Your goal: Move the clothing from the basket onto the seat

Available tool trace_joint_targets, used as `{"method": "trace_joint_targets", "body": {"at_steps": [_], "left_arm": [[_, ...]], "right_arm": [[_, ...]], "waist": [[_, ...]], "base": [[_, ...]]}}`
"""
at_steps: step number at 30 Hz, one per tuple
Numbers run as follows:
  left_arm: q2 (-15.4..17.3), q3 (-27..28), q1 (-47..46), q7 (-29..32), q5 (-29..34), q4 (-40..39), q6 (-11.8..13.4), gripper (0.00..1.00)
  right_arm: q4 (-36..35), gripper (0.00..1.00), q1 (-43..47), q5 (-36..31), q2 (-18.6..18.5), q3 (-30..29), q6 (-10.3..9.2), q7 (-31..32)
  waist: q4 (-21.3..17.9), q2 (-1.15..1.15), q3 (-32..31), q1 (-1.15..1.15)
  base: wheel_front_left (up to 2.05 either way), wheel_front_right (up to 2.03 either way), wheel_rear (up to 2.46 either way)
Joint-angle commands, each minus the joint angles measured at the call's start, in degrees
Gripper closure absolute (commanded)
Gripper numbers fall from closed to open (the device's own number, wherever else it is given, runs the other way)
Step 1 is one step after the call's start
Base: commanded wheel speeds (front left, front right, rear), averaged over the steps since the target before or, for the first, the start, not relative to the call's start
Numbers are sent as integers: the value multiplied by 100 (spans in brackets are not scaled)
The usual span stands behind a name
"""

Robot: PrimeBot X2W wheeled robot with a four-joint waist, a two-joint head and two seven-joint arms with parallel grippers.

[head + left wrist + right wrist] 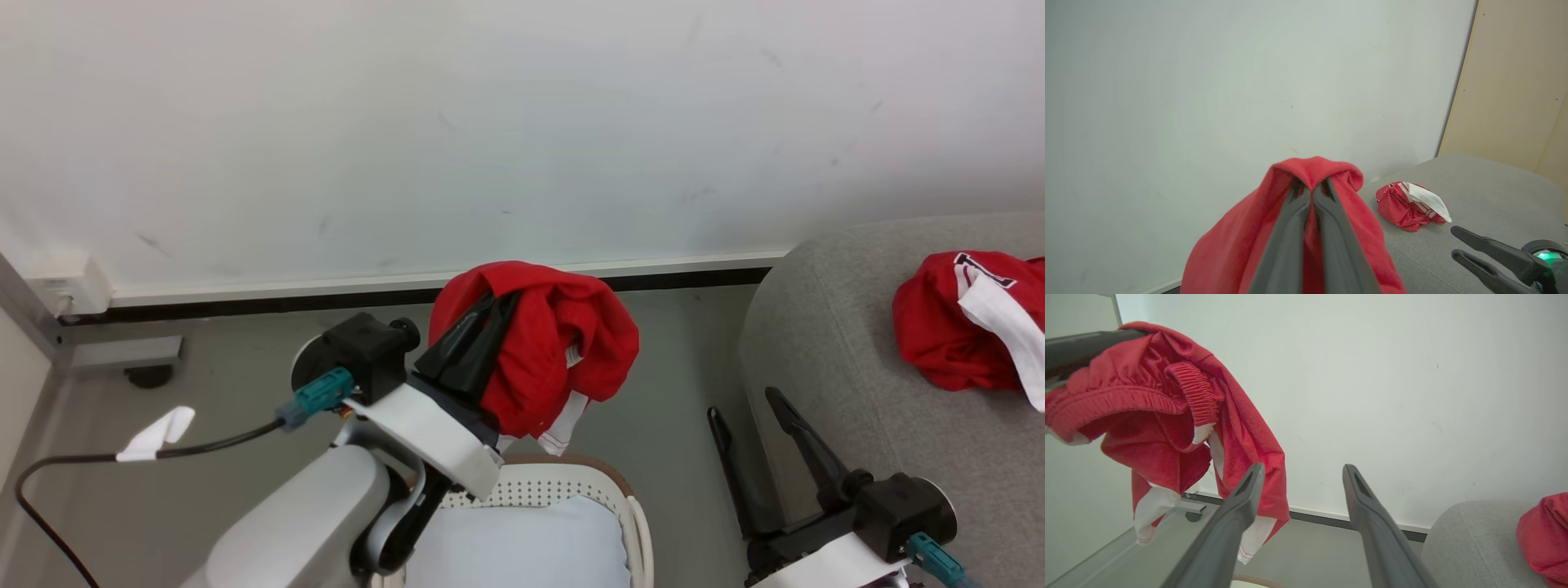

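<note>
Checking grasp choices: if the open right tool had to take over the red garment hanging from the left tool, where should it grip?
Probably the ribbed waistband fold of the red garment, coming in level from the right tool side: it bunches near the left tool, while the white hems hang loose.

held garment [543,343] above basket [555,490] | second garment [939,339] on seat [816,351] | seat right of basket

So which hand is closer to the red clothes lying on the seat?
The right hand, open at the edge of the seat, short of the clothes. The left hand is farther away, above the basket, shut on another red garment.
</note>
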Motion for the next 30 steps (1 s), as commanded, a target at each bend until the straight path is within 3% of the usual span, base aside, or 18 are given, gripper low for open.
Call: {"method": "trace_joint_targets", "body": {"at_steps": [1,12,26,30], "left_arm": [[-24,3,73,-4,62,-13,-17,100],[-172,-87,239,-4,177,32,-106,100],[-617,-523,426,-4,264,287,-368,100],[-735,-631,455,-4,288,375,-476,100]], "right_arm": [[37,0,-55,28,-69,42,-13,2],[361,0,-419,108,-364,548,-13,2],[1311,0,-1464,572,-1017,1970,-13,3],[1666,0,-1858,879,-1183,2651,-13,3]], "waist": [[36,0,16,0],[287,0,69,0],[797,0,-55,0],[1010,0,-97,0]], "base": [[0,0,0],[0,0,0],[0,0,0],[0,0,0]]}}
